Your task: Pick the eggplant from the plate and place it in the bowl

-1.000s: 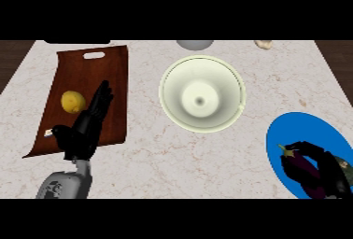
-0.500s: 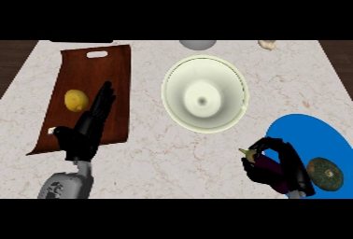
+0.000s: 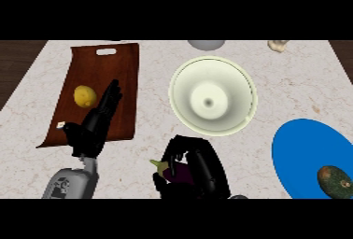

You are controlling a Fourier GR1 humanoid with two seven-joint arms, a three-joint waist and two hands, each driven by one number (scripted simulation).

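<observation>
Purple eggplant (image 3: 178, 172) clasped in right hand (image 3: 196, 168) | 6 o'clock of bowl (image 3: 212, 96) | left hand (image 3: 96, 121) flat-fingered over cutting board (image 3: 103, 88)

1 eggplant (image 3: 178, 172), 1 bowl (image 3: 214, 95), 1 plate (image 3: 303, 154), 1 cutting board (image 3: 103, 88), 1 lemon (image 3: 85, 95), 2 hands (image 3: 86, 133) (image 3: 200, 170).

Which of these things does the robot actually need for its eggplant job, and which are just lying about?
Needed: dark purple eggplant in the right hand; round cream bowl; round blue plate.

Lying about: yellow lemon, brown wooden cutting board, brownish-green squash, resting left hand.
</observation>
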